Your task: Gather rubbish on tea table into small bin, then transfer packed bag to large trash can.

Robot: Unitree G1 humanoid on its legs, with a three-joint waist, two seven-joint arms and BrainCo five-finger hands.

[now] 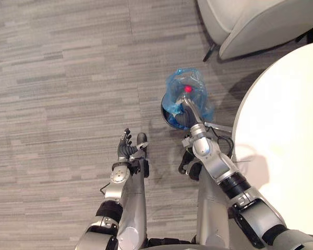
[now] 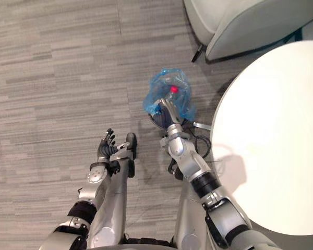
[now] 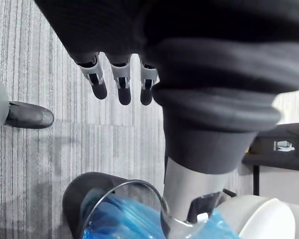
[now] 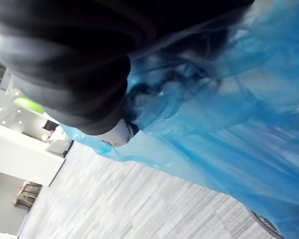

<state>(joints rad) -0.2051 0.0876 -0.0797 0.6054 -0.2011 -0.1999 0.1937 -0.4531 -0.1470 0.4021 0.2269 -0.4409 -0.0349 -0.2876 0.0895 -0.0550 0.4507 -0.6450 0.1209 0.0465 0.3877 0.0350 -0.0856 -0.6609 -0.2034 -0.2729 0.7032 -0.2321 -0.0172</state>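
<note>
Silver-grey arms [image 1: 133, 208] wear dark ribbed covers [image 3: 214, 74]; left hand [image 1: 127, 151] has dark-tipped silver fingers [image 3: 120, 79].

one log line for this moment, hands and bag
right hand: closed on blue bag above small bin | left hand: open, above floor | tea table: beside bin

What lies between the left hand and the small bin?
The robot's foot tip and floor: the left eye view shows the dark foot tip, then bare grey floor between the left hand and the small bin with its blue bag.
</note>
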